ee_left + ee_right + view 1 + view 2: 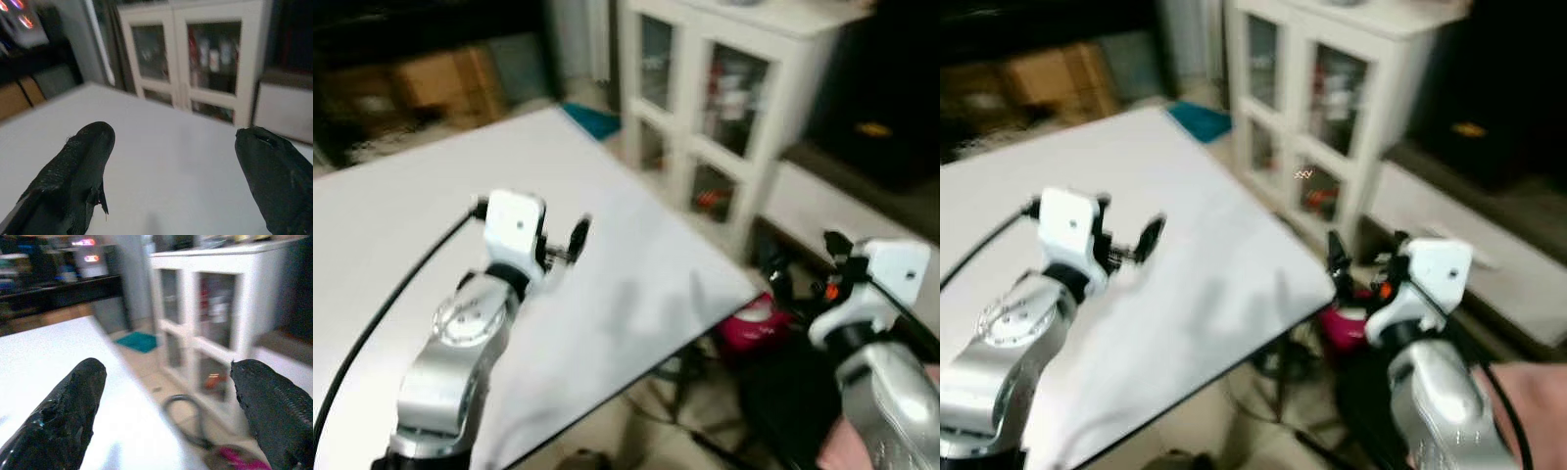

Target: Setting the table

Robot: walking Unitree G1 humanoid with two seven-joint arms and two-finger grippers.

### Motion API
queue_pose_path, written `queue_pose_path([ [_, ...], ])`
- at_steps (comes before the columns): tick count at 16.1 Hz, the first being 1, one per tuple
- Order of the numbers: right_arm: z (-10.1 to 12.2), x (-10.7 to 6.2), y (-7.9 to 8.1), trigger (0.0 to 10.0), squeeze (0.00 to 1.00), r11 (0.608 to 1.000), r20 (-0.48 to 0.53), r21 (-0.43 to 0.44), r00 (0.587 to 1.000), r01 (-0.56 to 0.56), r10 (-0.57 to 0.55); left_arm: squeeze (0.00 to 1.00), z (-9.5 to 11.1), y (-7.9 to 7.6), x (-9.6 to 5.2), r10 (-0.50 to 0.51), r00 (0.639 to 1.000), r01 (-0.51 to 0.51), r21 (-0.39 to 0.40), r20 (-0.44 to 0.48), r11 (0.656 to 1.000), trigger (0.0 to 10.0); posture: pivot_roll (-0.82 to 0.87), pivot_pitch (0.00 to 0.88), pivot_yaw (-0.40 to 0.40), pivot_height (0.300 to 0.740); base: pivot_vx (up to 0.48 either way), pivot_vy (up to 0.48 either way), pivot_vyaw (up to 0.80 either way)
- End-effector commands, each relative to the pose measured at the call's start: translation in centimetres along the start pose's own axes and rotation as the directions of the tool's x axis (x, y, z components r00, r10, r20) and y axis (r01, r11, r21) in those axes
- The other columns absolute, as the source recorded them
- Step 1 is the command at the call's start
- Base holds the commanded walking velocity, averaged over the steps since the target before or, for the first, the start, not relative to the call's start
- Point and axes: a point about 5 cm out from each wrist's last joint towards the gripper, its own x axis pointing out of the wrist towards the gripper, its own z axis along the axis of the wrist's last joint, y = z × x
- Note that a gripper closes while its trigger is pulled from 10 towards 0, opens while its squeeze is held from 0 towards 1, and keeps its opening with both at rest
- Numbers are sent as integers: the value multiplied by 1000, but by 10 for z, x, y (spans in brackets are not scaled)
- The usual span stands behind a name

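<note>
- The left gripper (pixel 171 171) hovers over the white table (pixel 401 225) at centre-left of the head view, fingers spread apart and holding nothing.
- The right gripper (pixel 166 411), also spread and empty, hangs off the table's corner at lower right, above a pink object (pixel 756 323) and cables on the floor.
- No tableware can be seen on the table.
- Risk: the views are blurred, and a swing could clip the table edge or the white cabinet (pixel 724 88).

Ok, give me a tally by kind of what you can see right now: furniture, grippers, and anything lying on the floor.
White table: 1
White glass-door cabinet: 1
Grippers, both open and holding nothing: 2, left gripper over the table, right gripper past its edge
Teal mat on floor: 1
Pink item on floor, too blurred to identify: 1
Total: 6
</note>
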Motion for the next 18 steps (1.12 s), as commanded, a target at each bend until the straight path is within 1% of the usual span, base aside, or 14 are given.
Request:
queue_pose_path([
  [1,4,-2,4,10000,1000,1000,11,-17,1000,-20,20,1000,0,2,0,-2,1000,2,4,5,1000,10000,-58,0,87,740,0,0,800],
  [3,3,0,13,10000,1000,999,15,0,999,-47,47,1000,-12,12,-5,83,996,-80,67,-41,995,10000,-34,0,77,740,0,0,800],
  [4,-2,2,16,10000,1000,997,-9,-5,997,-71,71,1000,-17,16,-9,115,991,-112,60,-67,992,10000,-43,0,82,740,0,0,800],
  [5,-3,1,14,10000,1000,995,-22,-36,996,-91,90,1000,-22,12,-11,106,990,-103,43,-91,994,10000,-32,0,67,740,0,0,800],
  [7,1,1,4,10000,1000,996,-15,-57,998,-69,68,1000,-23,4,-15,89,992,-89,7,-86,996,10000,-22,0,59,740,0,0,800],
  [8,5,5,-3,10000,1000,997,5,-58,999,-52,52,1000,-21,2,-13,105,991,-103,22,-80,994,10000,-19,0,57,740,0,0,800],
  [9,8,10,-8,10000,1000,998,17,-55,999,-27,28,957,-18,1,-10,106,992,-105,26,-65,994,10000,-18,0,36,740,0,0,800],
  [10,8,16,-12,10000,1000,998,30,-70,1000,4,-2,667,-18,1,-7,93,994,-91,29,-53,995,10000,-18,0,47,740,0,0,800],
  [11,9,14,-13,10000,1000,998,49,-57,998,38,-36,635,-20,2,-6,91,993,-89,38,-69,995,10000,-52,0,79,740,0,0,800],
  [12,9,12,-13,10000,1000,997,56,-54,997,48,-45,463,-22,1,-6,86,993,-84,30,-79,996,10000,-54,0,81,740,0,0,800],
  [13,8,11,-12,10000,1000,997,55,-26,996,71,-69,251,-25,0,-4,84,993,-80,57,-87,995,10000,-40,0,82,740,0,0,800],
  [14,5,11,-11,10000,1000,997,34,-33,997,73,-72,133,-25,1,-3,83,992,-76,76,-92,994,10000,-28,0,84,740,0,0,800],
  [15,-3,13,-8,10000,1000,996,-1,12,996,86,-86,0,-24,3,-2,84,992,-75,90,-97,993,10000,-26,0,94,740,0,0,800],
  [18,-11,11,-1,10000,1000,996,-32,30,996,86,-85,0,-18,7,6,61,994,-51,110,-88,993,10000,-52,0,132,740,0,0,800],
])
